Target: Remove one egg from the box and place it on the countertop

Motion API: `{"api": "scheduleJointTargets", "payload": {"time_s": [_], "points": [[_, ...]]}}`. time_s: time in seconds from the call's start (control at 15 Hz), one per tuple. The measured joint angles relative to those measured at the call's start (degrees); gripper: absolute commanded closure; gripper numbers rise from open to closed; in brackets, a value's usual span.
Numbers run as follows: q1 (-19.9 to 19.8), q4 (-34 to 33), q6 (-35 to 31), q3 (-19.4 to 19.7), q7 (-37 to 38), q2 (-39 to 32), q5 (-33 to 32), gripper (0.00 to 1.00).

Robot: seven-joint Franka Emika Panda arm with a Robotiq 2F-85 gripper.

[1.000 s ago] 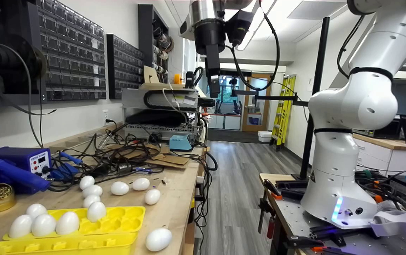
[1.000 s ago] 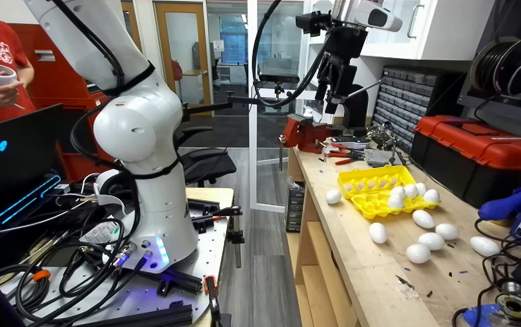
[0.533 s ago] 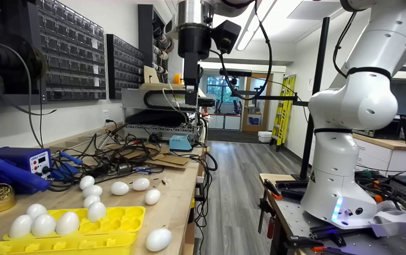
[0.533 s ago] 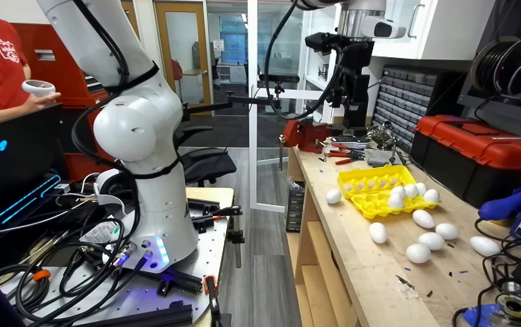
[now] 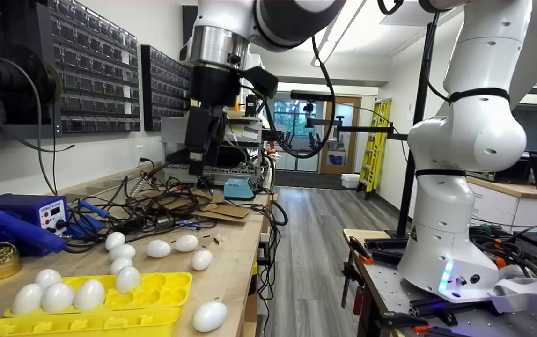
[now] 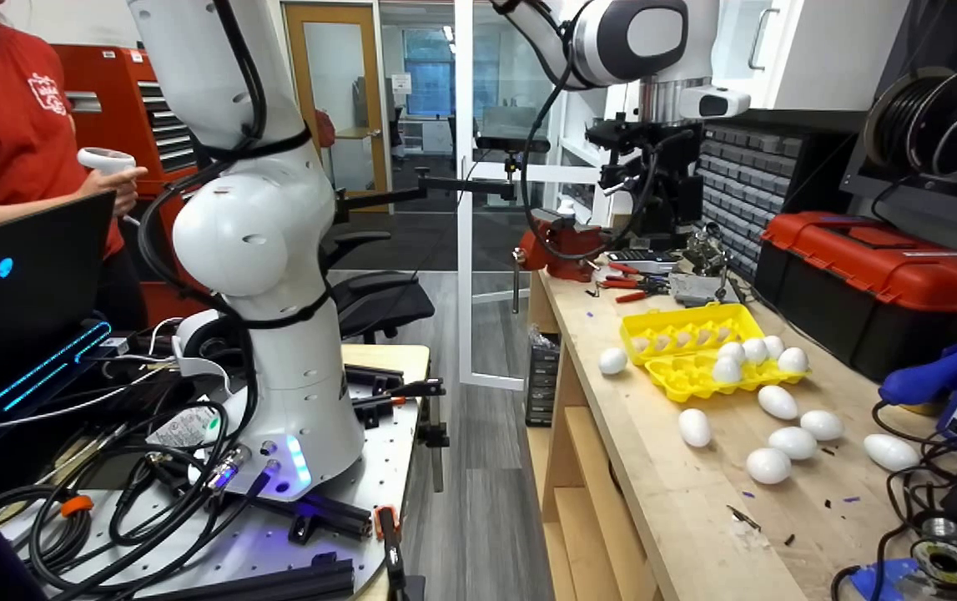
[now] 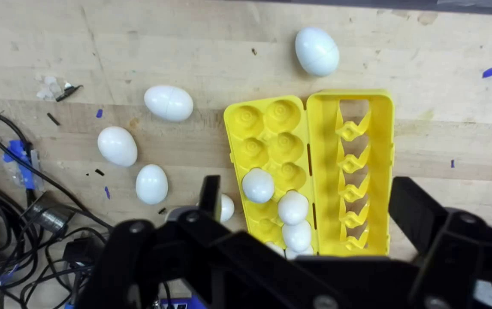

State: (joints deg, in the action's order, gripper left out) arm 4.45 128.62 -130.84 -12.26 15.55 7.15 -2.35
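Note:
The yellow egg box [image 7: 383,171] lies open on the pale wood countertop [image 7: 211,51]; it also shows in both exterior views [image 5: 85,320] [image 6: 695,386]. Several white eggs stand in its cups, one [image 7: 258,185] apart from the cluster behind it, some partly hidden by the gripper. The cups at the top of the wrist view are empty. My gripper [image 7: 310,199] is open and empty, its fingers wide apart. It hangs well above the countertop in both exterior views [image 5: 196,167] [image 6: 668,224], with the box below and between its fingers in the wrist view.
Several loose eggs lie around the box, one [image 7: 317,51] near the countertop's edge. A blue soldering station [image 5: 52,215] and tangled cables [image 5: 156,203] lie on the countertop. A red-lidded toolbox [image 6: 887,267] and a red vise [image 6: 561,248] stand on it too.
The gripper has moved down and farther over the countertop, leftward in an exterior view, tilting slightly. The eggs and box have not moved.

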Motion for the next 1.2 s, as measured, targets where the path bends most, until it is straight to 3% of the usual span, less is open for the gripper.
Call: {"api": "scheduleJointTargets", "payload": {"time_s": [0.27, 1.2], "points": [[0.11, -3.71, -1.06, -0.14, 2.58, -4.32, -3.15, 0.0], [1.12, -5.83, -3.46, 0.46, 2.6, -8.96, -4.04, 0.0]]}}
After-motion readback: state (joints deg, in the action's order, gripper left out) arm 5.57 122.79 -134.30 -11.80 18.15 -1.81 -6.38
